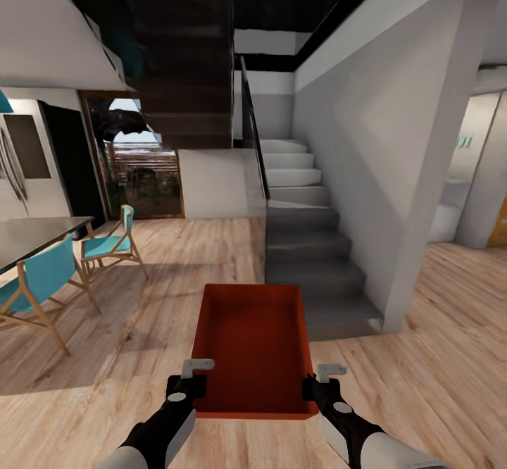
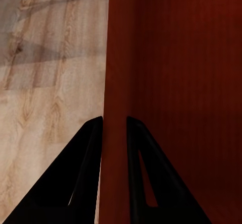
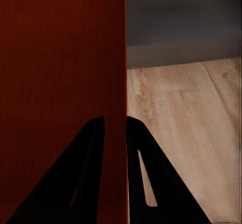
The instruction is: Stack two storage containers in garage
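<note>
I carry one red-orange open-topped storage container point(image 1: 252, 342) in front of me above a light wood plank floor point(image 1: 141, 384). My left gripper point(image 1: 191, 383) is shut on its left wall, one finger inside and one outside. In the left wrist view the thin red wall point(image 2: 115, 82) runs between the two black fingers point(image 2: 85, 158). My right gripper point(image 1: 315, 384) is shut on the right wall in the same way, and the right wrist view has that wall point(image 3: 124, 57) pinched between the fingers point(image 3: 143, 158). The container is empty.
A grey staircase point(image 1: 310, 258) with a white side wall point(image 1: 394, 173) rises straight ahead. A dark dining table point(image 1: 35, 233) with teal chairs point(image 1: 105, 244) stands at the left. A glass door point(image 1: 144, 166) lies behind. An opening to another room point(image 1: 479, 194) is at the right.
</note>
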`<state>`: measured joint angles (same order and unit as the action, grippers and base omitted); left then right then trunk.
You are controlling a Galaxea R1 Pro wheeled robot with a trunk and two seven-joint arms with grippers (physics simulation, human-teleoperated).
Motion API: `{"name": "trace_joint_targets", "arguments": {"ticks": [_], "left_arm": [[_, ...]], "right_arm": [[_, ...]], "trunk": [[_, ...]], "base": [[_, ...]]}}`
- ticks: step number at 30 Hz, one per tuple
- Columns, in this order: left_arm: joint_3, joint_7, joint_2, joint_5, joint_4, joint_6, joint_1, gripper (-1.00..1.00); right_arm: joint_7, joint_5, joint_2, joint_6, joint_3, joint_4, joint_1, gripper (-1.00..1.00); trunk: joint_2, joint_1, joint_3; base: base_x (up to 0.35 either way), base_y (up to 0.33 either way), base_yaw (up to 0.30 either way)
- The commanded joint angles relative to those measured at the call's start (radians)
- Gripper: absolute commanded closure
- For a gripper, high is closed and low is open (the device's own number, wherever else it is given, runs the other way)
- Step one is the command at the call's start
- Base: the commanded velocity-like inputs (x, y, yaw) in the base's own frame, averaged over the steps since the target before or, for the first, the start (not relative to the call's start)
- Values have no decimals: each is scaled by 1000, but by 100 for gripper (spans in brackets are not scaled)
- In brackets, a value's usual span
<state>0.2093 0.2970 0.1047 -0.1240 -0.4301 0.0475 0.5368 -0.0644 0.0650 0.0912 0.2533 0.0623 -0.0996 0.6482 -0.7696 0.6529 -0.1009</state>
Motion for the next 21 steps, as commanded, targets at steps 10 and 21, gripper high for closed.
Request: {"name": "trace_joint_targets", "arguments": {"ticks": [10,21], "left_arm": [[-2,13,-2,-69,-6,6,2,100],[-2,13,-2,-69,-6,6,2,100]], "right_arm": [[0,12,-1,4,-10,1,1,100],[0,12,-1,4,-10,1,1,100]], "trunk": [[-1,0,-2],[-1,0,-2]], "base": [[0,0,-281],[0,0,-281]]}}
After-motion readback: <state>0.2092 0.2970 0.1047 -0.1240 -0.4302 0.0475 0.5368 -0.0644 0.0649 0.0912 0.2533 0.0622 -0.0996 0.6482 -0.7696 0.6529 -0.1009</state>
